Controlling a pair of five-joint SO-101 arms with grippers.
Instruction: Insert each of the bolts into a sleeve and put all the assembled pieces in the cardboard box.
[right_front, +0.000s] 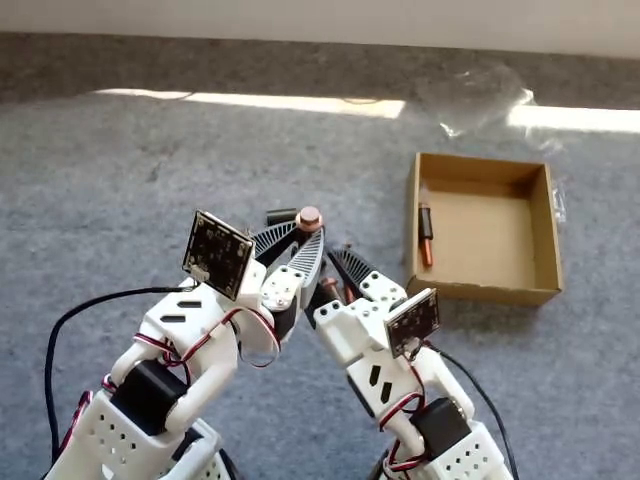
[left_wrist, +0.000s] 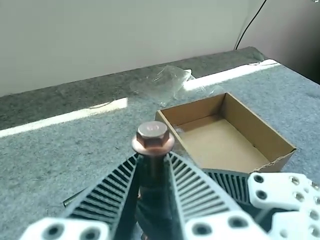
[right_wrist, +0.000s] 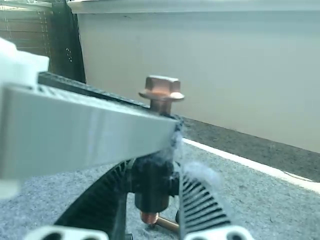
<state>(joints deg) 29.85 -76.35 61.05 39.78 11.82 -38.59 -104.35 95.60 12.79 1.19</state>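
Left wrist view: bolt (left_wrist: 153, 137) clamped upright by left gripper (left_wrist: 153, 156), near box (left_wrist: 195, 109), outside it. Right gripper (right_wrist: 154, 175) closed on what is probably sleeve (right_wrist: 150, 184) around bolt shank. One assembled piece (right_front: 425, 237) laid inside box.

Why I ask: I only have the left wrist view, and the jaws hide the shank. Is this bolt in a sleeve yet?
Observer: Yes. In the right wrist view the bolt runs down through a black sleeve, and its copper tip shows below.
Operator: What holds the sleeve?
Observer: The right arm's jaws, closed on its sides.
Operator: Anything in the box already?
Observer: In the high view, one assembled piece lies along the left wall of the cardboard box.
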